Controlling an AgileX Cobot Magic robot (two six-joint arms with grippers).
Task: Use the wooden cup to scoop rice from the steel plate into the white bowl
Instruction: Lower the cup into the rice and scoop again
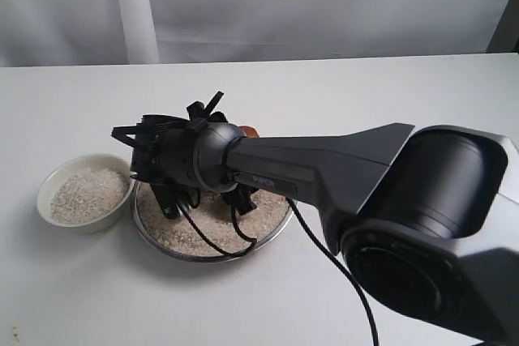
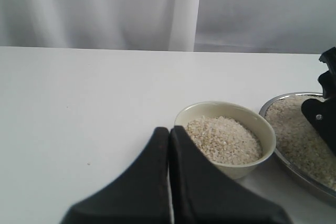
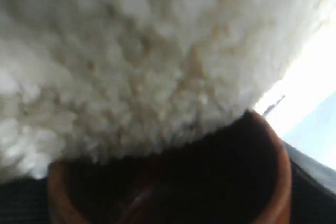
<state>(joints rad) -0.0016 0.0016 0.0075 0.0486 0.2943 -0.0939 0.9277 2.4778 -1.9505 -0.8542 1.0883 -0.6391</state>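
The steel plate (image 1: 278,227) holds a bed of rice (image 1: 185,233). My right arm reaches across from the right, and my right gripper (image 1: 204,194) hangs low over the plate, its fingers mostly hidden by the wrist. A reddish bit of the wooden cup (image 1: 250,130) shows behind it. Up close, the wooden cup (image 3: 274,167) is held tipped in my right gripper with its dark mouth against the rice (image 3: 136,66). The white bowl (image 1: 47,186) stands left of the plate, heaped with rice (image 1: 87,194). My left gripper (image 2: 169,130) is shut and holds nothing, well short of the white bowl (image 2: 247,169).
Bowl and plate stand on a white table (image 1: 340,95) with a pale curtain (image 1: 243,6) behind. The right arm's big dark housing (image 1: 438,224) fills the lower right. Black cables (image 1: 324,257) trail from the wrist over the steel plate's rim (image 2: 295,170).
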